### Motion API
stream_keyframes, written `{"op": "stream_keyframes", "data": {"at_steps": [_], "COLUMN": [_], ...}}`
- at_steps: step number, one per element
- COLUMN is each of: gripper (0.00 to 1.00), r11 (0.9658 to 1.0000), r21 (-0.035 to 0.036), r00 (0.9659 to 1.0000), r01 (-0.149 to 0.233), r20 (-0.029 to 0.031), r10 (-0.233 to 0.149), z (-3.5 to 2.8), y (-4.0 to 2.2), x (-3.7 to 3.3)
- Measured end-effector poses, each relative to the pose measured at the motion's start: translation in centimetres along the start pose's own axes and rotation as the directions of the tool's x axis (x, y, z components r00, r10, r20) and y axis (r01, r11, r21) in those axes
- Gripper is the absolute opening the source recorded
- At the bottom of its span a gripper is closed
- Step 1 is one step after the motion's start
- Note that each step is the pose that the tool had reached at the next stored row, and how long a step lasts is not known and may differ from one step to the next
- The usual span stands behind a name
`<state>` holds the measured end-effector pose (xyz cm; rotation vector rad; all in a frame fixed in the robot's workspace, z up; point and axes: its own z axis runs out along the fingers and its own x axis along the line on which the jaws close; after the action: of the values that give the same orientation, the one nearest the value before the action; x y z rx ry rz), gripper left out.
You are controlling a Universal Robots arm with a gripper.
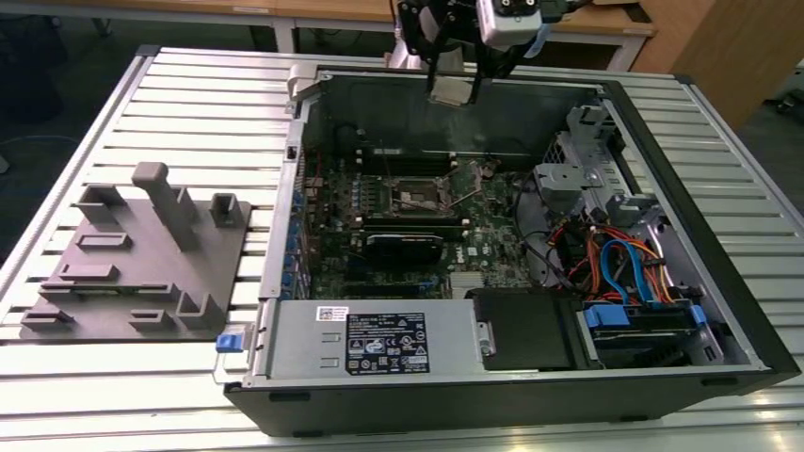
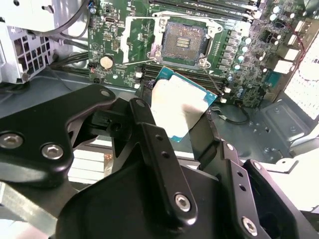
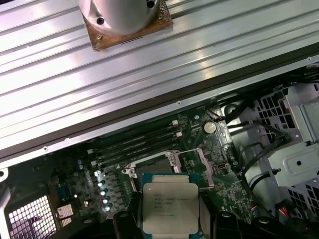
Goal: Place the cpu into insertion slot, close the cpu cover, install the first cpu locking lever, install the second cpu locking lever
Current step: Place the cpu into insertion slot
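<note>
Silvery and dull, the cpu (image 3: 169, 206) carries several lines of fine grey print on its metal top in the first wrist view; its green edge shows in the second wrist view (image 2: 179, 107). The gripper (image 3: 169, 228) is clamped on it, black fingers (image 2: 144, 119) pressing two opposite sides. In the exterior view the gripper (image 1: 455, 83) hangs above the far wall of the open computer case (image 1: 703, 311), well apart from the insertion slot (image 1: 419, 193).

The power supply (image 1: 377, 344) at the near side of the case bears a large black label and a small white sticker.

The insertion slot (image 2: 185, 40) lies uncovered, its dark centre bare, with the cpu cover (image 2: 124, 40) swung open just beside it. Long black memory slots (image 3: 134, 144) run along one side of the slot, and a coin battery (image 2: 105, 61) sits near the cover. A black card (image 1: 405, 247) lies across the board on the slot's near side. Blue and orange cables (image 1: 622, 264) and a grey drive cage (image 1: 571, 179) crowd the exterior view's right.

The case walls rim the board on all sides. On the slatted metal table (image 1: 188, 85), a grey fixture plate (image 1: 126, 264) stands at the exterior view's left, apart from the case.
</note>
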<state>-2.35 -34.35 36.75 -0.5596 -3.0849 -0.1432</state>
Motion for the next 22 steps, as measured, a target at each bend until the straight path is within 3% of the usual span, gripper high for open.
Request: {"op": "stream_keyframes", "data": {"at_steps": [7,22], "gripper": [0.54,0.54], "r11": [0.9981,0.9972], "r21": [-0.0015,-0.0019], "r00": [0.9981,0.9972], "r01": [-0.061,-0.075], "r20": [0.0054,0.0066], "r10": [0.061,0.075], "z": [0.05,0.06], "y": [-0.01,-0.01], "x": [0.0,0.01]}}
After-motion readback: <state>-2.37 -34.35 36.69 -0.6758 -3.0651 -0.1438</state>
